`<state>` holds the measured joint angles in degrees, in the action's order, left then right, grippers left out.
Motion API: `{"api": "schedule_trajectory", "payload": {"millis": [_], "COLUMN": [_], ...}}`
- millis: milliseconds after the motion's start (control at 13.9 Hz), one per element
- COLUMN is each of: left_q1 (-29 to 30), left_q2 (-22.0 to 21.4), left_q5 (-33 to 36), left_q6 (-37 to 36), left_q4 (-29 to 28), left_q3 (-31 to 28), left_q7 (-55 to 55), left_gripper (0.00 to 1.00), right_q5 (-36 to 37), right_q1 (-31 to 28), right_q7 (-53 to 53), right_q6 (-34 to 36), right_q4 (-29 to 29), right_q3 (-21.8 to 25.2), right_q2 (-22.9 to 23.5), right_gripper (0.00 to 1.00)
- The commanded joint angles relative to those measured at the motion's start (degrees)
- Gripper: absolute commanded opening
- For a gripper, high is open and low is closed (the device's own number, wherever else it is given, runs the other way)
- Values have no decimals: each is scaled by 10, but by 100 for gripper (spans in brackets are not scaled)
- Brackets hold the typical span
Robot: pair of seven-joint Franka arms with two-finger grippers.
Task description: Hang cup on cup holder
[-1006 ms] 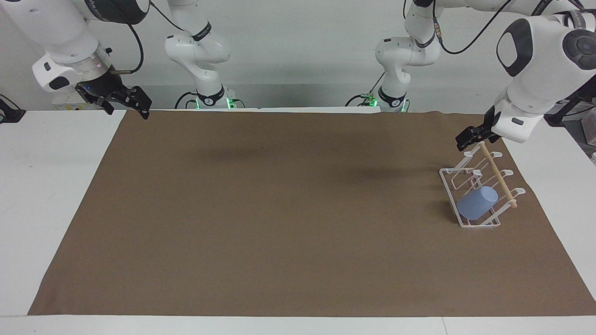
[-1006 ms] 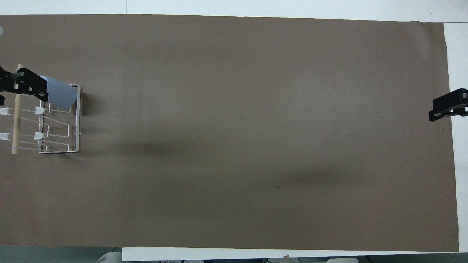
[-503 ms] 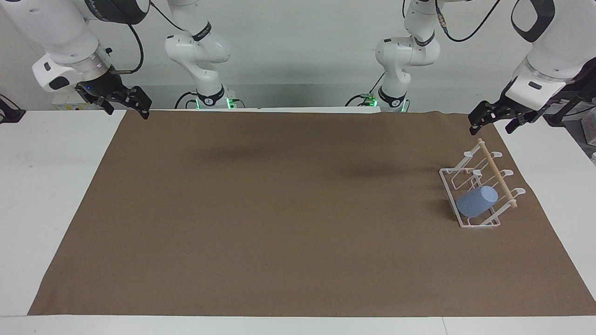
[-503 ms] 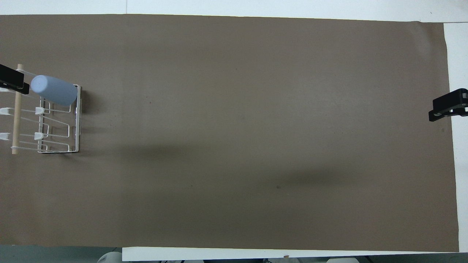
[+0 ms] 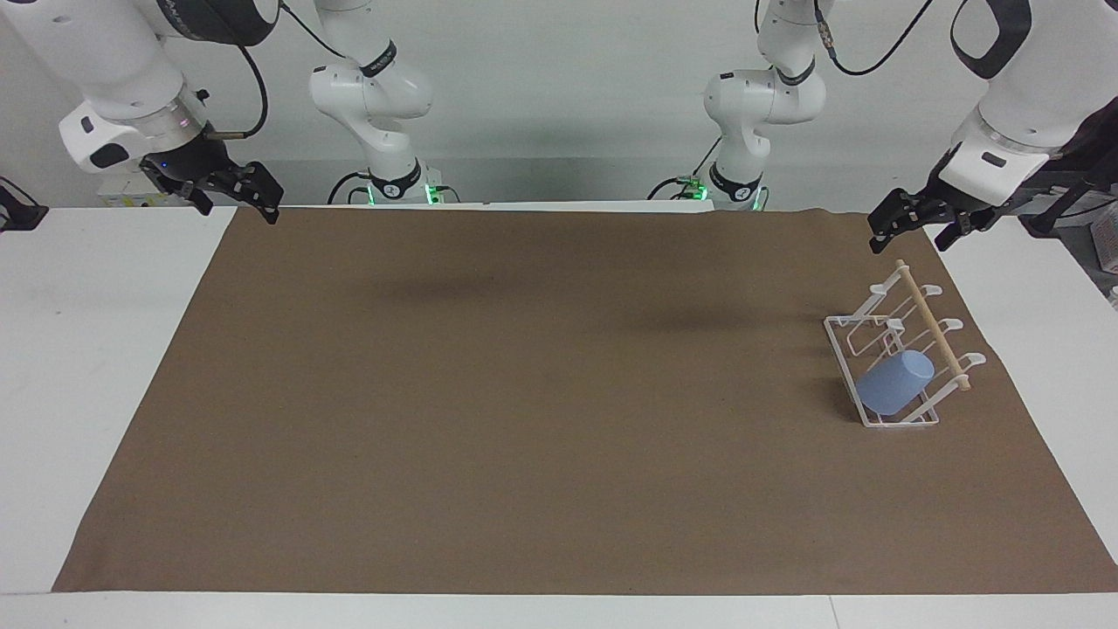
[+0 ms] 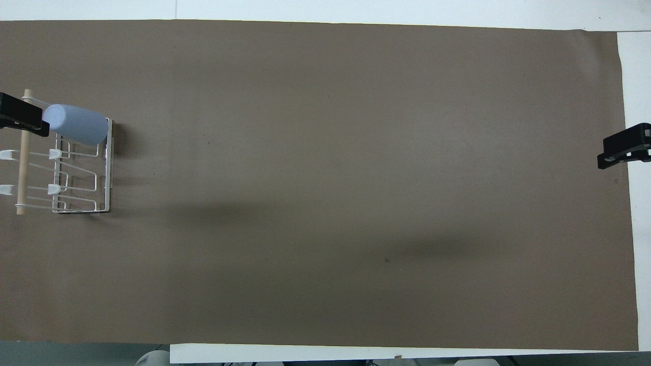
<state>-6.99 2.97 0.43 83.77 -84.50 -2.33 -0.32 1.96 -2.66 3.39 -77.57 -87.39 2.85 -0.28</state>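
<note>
A light-blue cup [image 5: 894,382] [image 6: 76,123] sits mouth-down and tilted on a slanted prong of the white wire cup holder [image 5: 873,336] [image 6: 108,168]. It is on the end of the holder farther from the robots, its closed base pointing up toward the wooden dowel [image 5: 933,327]. My left gripper [image 5: 913,234] hangs open and empty in the air over the mat's corner, above the holder and touching nothing. In the overhead view one of its fingers [image 6: 20,118] shows at the edge. My right gripper [image 5: 238,201] [image 6: 623,150] waits open over the mat's edge at the right arm's end.
A brown mat [image 5: 541,402] covers most of the white table [image 5: 96,349]. The holder stands on the mat at the left arm's end. Both arm bases stand at the robots' edge of the table.
My left gripper has risen from beside the holder's dowel, still open. The cup stays on its prong. The right arm has not moved.
</note>
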Motion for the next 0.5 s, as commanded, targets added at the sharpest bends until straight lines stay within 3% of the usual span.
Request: {"api": "schedule_trajectory", "payload": {"millis": [0, 431], "left_q1": [-1, -5], "left_q2": [-20, -46], "left_q5": [-8, -7], "left_q6": [17, 10], "left_q4": [-24, -73], "left_q3": [0, 1], "left_q7": [-8, -1], "left_gripper": [100, 100], "right_q5": [6, 6], "right_q1": [-4, -5], "right_q7": [-8, -8], "right_q6": [7, 7], "right_q4": [1, 1], "right_q3": [-3, -3], "right_q2": [-2, -3], "right_gripper": [100, 100]}}
